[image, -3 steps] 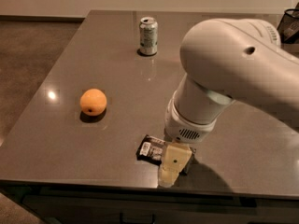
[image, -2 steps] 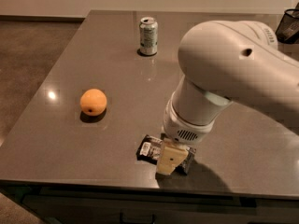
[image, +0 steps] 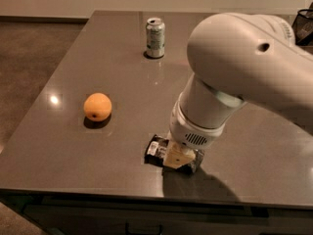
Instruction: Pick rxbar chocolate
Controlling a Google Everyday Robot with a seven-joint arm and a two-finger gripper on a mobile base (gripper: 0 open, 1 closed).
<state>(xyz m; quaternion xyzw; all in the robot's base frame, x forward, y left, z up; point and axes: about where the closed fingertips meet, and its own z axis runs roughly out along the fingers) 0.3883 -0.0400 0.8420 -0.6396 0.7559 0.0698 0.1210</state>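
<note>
Grey desk (image: 107, 48): the hand (image: 180, 159) sits over the rxbar chocolate (image: 155, 150), grip state unclear. Light, flat, probably slippery; pinch across its narrow width.

One tabletop (image: 102, 58) carries three loose things, one of each kind. There is one rxbar chocolate (image: 156, 150) toward 6 o'clock, one round orange fruit (image: 97, 106) toward 9 o'clock, and one silver-green drink can (image: 155, 37) toward 12 o'clock. One robot arm (image: 244, 67) reaches in from 3 o'clock and ends in one tool (image: 180, 158). The tool sits low over the bar's middle and hides that part of it. One dark object (image: 305, 26) shows at the 2 o'clock corner of the view, cut off by the edge and too little seen to name.
</note>
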